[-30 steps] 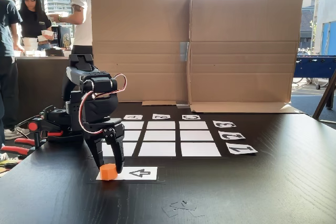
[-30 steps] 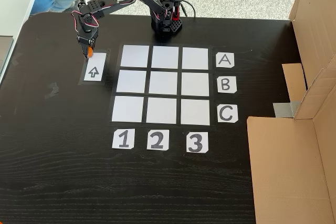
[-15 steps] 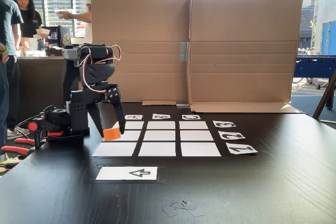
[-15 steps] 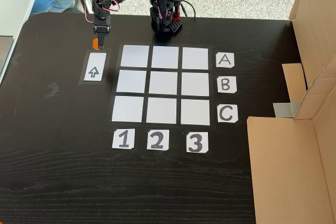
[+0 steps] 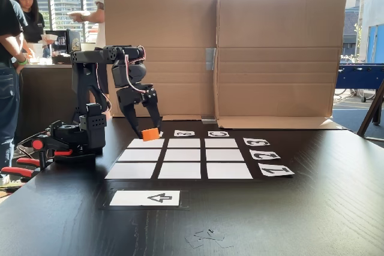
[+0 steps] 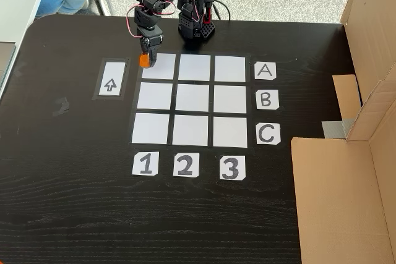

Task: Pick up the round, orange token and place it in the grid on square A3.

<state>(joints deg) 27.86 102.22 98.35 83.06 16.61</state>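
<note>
Fixed views both show the black table [image 6: 74, 202], with a folded cardboard wall [image 5: 276, 58] along 1 edge. On it lies the grid [image 6: 193, 101], 9 white cells with A B C beside the rows and 1 2 3 below the columns. Square A3 [image 6: 230, 68] sits in the corner by the A label, bare. A white arrow card [image 6: 111, 79] lies just beside the grid. The gripper [image 6: 145, 60] hangs above the grid's A1 corner, its 2 fingers clamped on the token [image 5: 150, 133], which is off the table. The token looks light, stiff and smooth-sided, likely plastic; a squeeze across its short sides seems the right hold, since a loose pinch could let it slip.
</note>
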